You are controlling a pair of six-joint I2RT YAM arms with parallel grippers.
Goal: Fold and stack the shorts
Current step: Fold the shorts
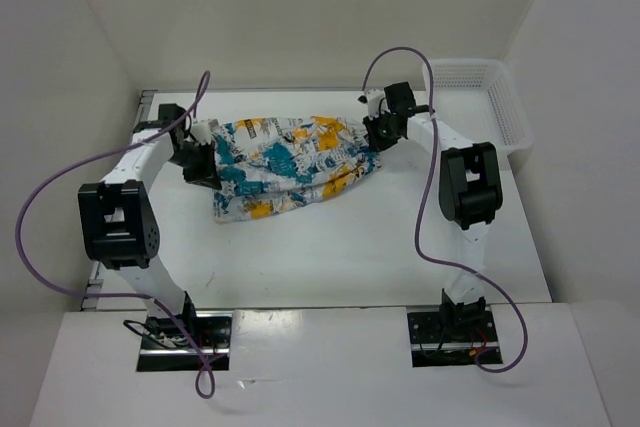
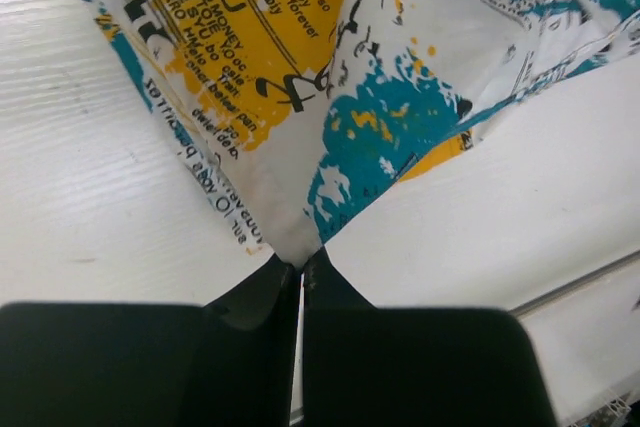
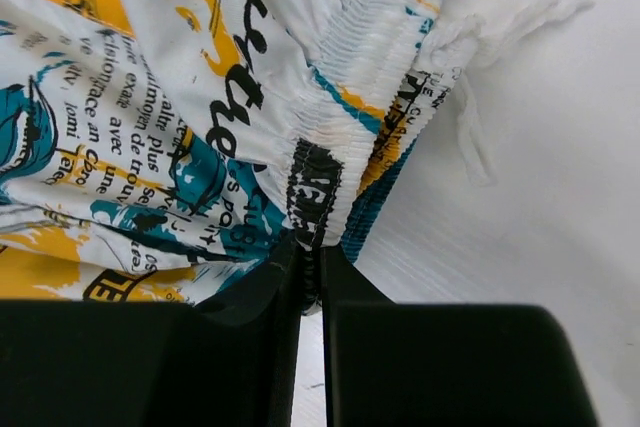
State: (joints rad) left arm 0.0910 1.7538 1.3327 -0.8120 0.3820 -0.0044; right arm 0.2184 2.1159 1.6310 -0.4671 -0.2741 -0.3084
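The shorts (image 1: 290, 162), white fabric with teal, orange-yellow and black print, lie stretched across the far middle of the table between my two grippers. My left gripper (image 1: 200, 159) is shut on a corner at their left end; in the left wrist view the fabric (image 2: 300, 97) runs into the closed jaws (image 2: 301, 265). My right gripper (image 1: 378, 132) is shut on the gathered waistband at their right end; in the right wrist view the elastic band (image 3: 330, 177) is pinched between the jaws (image 3: 310, 252). A white drawstring (image 3: 470, 137) hangs loose.
A white plastic mesh basket (image 1: 480, 97) stands at the far right corner of the table (image 1: 330, 257). White walls enclose the table on three sides. Purple cables loop from both arms.
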